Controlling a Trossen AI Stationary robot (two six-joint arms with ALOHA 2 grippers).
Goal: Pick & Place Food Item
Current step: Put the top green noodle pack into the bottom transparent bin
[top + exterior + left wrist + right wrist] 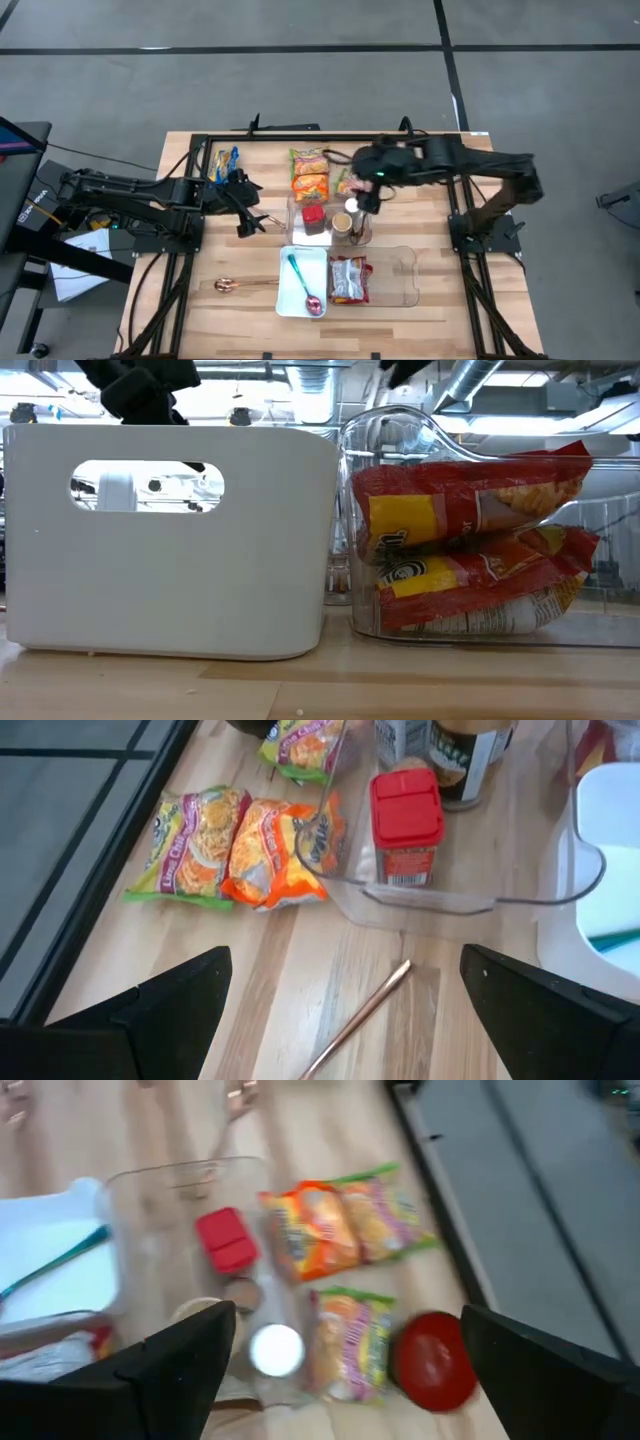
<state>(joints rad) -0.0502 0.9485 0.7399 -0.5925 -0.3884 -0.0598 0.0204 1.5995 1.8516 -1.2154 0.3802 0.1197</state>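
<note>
The wooden worktop [230, 310] carries a clear plastic bin [398, 285] near its front edge, and inside it lies a red and yellow snack bag [349, 279]. Just beside this bin on the left stands a white plastic bin [284, 290] holding a teal-handled spoon [303, 286]. Behind them a second clear tray [430, 900] holds a red-lidded spice jar [313, 216] and some cans [343, 222]. Two noodle packets, orange and green [310, 174], lie behind this tray near the back edge, and a red round object [432, 1360] is beside another packet.

The right gripper [368, 200] hangs over the cans in the rear tray, its fingers spread wide and holding nothing. The left gripper [252, 222] is left of the tray, also released and empty, above bare wood where a copper-coloured spoon [360, 1018] lies. Another copper spoon [240, 286] rests left of the white bin. The left front part of the worktop is otherwise free.
</note>
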